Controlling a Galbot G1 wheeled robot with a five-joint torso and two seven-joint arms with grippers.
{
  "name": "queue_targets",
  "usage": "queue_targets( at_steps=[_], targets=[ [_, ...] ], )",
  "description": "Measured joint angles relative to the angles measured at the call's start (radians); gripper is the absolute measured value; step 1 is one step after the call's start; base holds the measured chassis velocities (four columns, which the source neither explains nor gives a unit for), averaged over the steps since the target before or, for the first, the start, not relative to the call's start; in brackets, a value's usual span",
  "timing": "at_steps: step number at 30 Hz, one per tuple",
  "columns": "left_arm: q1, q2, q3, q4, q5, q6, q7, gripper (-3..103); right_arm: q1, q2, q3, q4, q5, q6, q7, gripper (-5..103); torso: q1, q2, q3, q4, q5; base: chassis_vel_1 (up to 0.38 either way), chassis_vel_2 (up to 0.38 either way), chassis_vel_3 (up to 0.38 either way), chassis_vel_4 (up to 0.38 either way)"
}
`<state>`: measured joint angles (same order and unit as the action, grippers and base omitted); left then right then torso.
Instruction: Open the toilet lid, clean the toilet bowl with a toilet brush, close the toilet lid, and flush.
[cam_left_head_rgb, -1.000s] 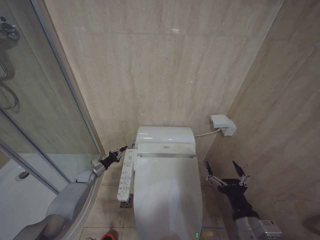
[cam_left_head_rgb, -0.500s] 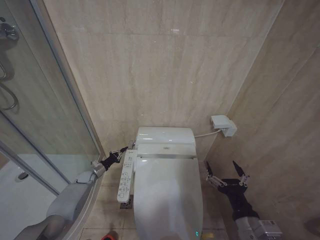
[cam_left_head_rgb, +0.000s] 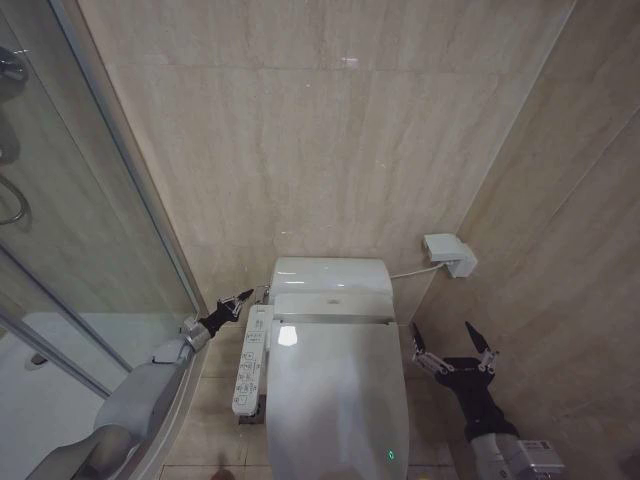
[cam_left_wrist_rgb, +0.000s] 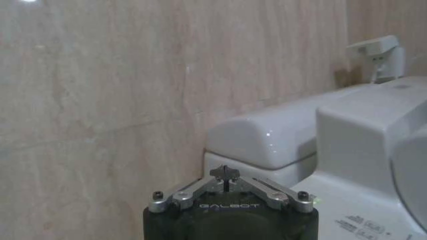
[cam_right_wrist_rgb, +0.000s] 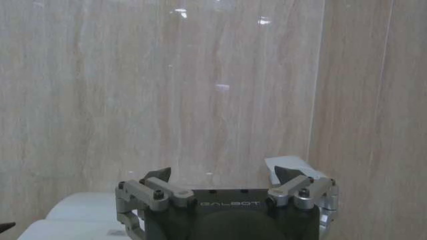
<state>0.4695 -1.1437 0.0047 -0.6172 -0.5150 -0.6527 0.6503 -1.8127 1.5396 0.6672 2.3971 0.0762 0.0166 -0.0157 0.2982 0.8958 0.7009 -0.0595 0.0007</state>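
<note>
The toilet lid (cam_left_head_rgb: 335, 400) lies shut, a glossy white oval at the bottom middle of the head view, and it hides the toilet bowl. The toilet brush is out of view. My left gripper (cam_left_head_rgb: 240, 299) is shut, its tips pointing at the left side of the white tank (cam_left_head_rgb: 330, 272). In the left wrist view the shut left gripper (cam_left_wrist_rgb: 225, 176) sits just short of the tank (cam_left_wrist_rgb: 267, 142). My right gripper (cam_left_head_rgb: 452, 340) hangs open and empty beside the toilet's right side. In its own wrist view the right gripper (cam_right_wrist_rgb: 220, 175) faces the beige wall.
A long white control panel (cam_left_head_rgb: 250, 360) runs along the toilet's left side. The glass shower screen (cam_left_head_rgb: 70, 200) and white shower tray (cam_left_head_rgb: 40, 400) stand close on the left. A white wall box (cam_left_head_rgb: 448, 252) with a cable is fixed near the right corner, where the tiled walls close in.
The whole head picture has shifted a little, so the camera moved. Both arms hold about the same places, and the lid stays shut.
</note>
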Motion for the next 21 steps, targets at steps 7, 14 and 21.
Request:
queue_targets(
  at_steps=[7, 14, 21],
  targets=[
    [-0.038, 0.008, 0.002, 0.022, -0.010, 0.017, -0.045, 0, 0.000, 0.000, 0.000, 0.000, 0.000, 0.000, 0.000, 100, 0.000, 0.000, 0.000, -0.0003, 0.0000, 0.000, 0.000, 0.000, 0.000],
    [-0.108, 0.002, 0.014, 0.093, -0.015, 0.020, -0.030, 0, 0.000, 0.000, 0.000, 0.000, 0.000, 0.000, 0.000, 100, 0.000, 0.000, 0.000, 0.0000, 0.0001, 0.000, 0.000, 0.000, 0.000],
    [-0.121, -0.024, 0.024, 0.141, -0.001, 0.019, 0.031, 0, 0.000, 0.000, 0.000, 0.000, 0.000, 0.000, 0.000, 100, 0.000, 0.000, 0.000, -0.0003, 0.0001, 0.000, 0.000, 0.000, 0.000]
  ],
)
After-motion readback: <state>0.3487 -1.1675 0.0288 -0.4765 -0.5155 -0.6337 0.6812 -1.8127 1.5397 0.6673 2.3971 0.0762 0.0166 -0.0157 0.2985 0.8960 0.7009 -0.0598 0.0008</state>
